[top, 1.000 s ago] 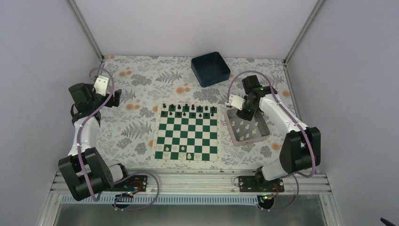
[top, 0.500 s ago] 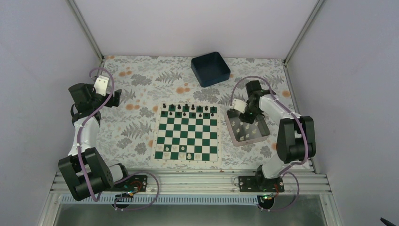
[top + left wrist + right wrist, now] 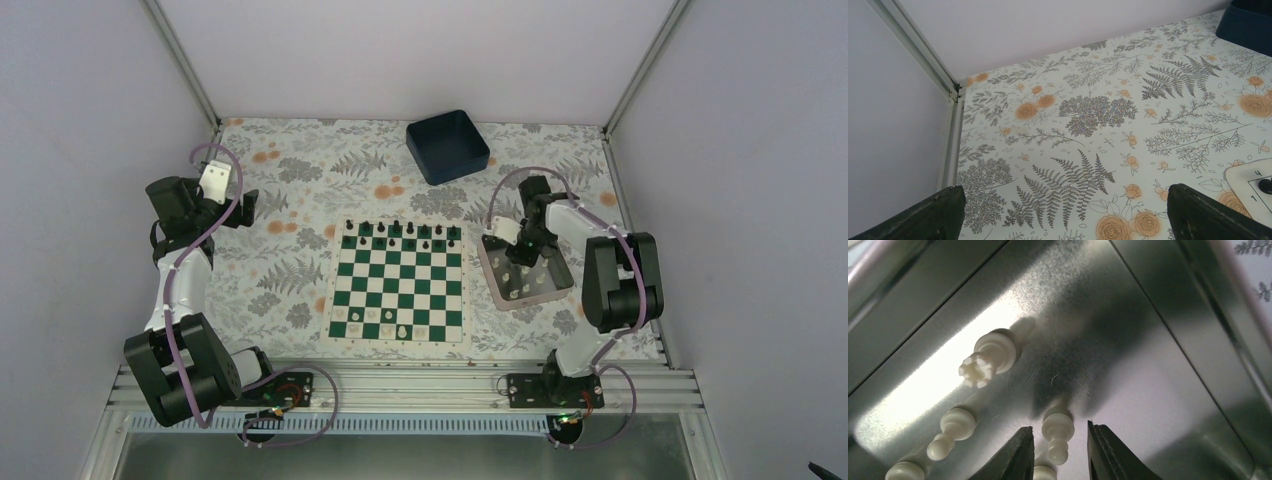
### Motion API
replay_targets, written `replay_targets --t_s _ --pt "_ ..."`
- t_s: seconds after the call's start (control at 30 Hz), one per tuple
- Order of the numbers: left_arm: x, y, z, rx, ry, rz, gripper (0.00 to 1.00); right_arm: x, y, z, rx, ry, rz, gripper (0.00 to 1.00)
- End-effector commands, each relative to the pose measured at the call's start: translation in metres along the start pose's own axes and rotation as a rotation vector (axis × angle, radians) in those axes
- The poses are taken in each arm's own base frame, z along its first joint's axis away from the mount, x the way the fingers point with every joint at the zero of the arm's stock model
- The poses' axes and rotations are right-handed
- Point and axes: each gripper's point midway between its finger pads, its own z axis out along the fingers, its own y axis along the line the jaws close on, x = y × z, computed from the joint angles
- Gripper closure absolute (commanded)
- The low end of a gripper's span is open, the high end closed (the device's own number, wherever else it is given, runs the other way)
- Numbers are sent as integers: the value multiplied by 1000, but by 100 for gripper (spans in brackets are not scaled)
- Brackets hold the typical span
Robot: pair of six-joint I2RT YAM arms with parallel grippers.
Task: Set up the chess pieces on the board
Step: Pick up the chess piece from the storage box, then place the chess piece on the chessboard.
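Your right arm [image 3: 620, 280] has tucked in, dropping the right gripper [image 3: 520, 255] into the tray [image 3: 497, 280] beside the board [image 3: 398, 282]. Left wrist: your left gripper [image 3: 1064, 195] gapes wide over tablecloth [image 3: 1088, 115]. Right wrist: jaws straddle a white pawn [image 3: 1058, 432], not touching.

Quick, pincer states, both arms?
Left pincer: open, empty.
Right pincer: open, straddling a small cream plastic pawn in the silver metal tray, not yet gripping.

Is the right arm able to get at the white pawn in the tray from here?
Probably yes: the right gripper's open jaws straddle the pawn, nothing between; a second piece sits close to one finger.
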Motion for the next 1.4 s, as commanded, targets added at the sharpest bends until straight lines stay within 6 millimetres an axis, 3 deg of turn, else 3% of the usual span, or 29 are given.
replay_targets --t_s 0.0,0.27,0.37,0.47,0.63,0.83,0.93,1.03,1.2,1.37 --pt "-2 -1 -2 9 -12 -5 0 5 3 7 -22 -1 0 73" --pt "-2 -1 -3 8 -13 -4 0 5 1 4 -8 -7 8 90" --pt "-1 -1 -2 7 -11 -5 0 0 -2 -9 8 -23 5 94" --pt "-1 -1 -2 9 -10 -6 0 -14 -7 -42 64 -54 -14 96" --pt "-1 -1 -2 10 -10 -5 0 -58 13 -91 130 -78 -121 96" --pt "-2 -1 -3 7 -13 -4 0 -134 76 -122 136 -124 -316 95" --pt "-2 -1 -3 4 -13 -4 0 -166 120 -118 95 -141 -435 95" --pt "-3 0 -3 1 -14 -3 0 -184 160 -99 43 -123 -536 94" --pt "-3 0 -4 -1 -14 -3 0 -193 206 -59 -34 -70 -645 93" --pt "-2 0 -3 2 -12 -3 0 -188 235 -26 -92 -34 -706 93"
